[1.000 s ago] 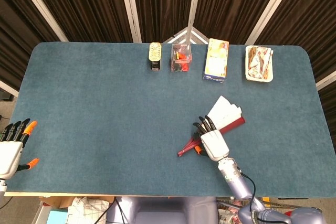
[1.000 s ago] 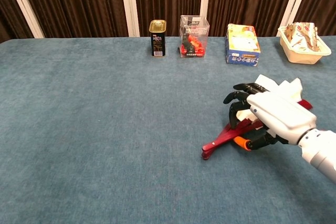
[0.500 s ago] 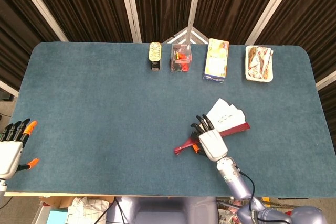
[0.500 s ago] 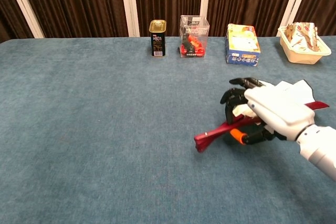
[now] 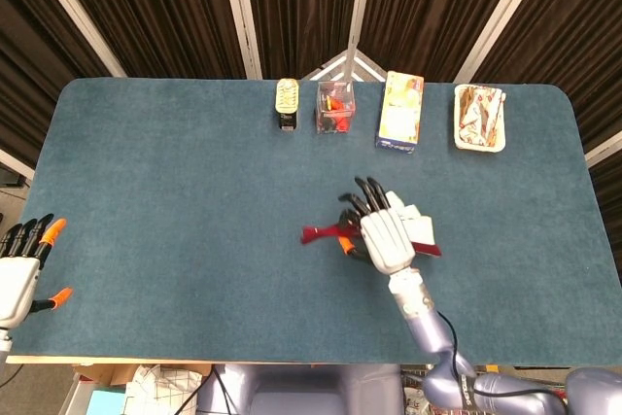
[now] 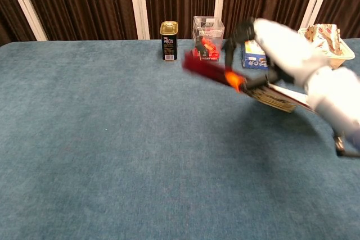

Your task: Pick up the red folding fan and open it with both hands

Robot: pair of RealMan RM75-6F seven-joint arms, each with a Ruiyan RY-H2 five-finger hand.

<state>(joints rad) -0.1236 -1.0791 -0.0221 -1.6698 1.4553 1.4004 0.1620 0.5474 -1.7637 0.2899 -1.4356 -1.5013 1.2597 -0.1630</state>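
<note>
— Where do we see the red folding fan (image 5: 326,232)?

— Above the table (image 5: 175,191), gripped by our right hand (image 5: 387,238); the chest view is blurred, so it looks partly spread, perhaps.

— And our left hand (image 5: 19,274)?

— At the table's near-left edge (fingers apart, holding nothing).

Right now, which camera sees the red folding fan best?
The head view. There the red folding fan looks sharp, with its red end sticking out left of the right hand that holds it. In the chest view the fan is lifted off the blue table but blurred by motion.
</note>
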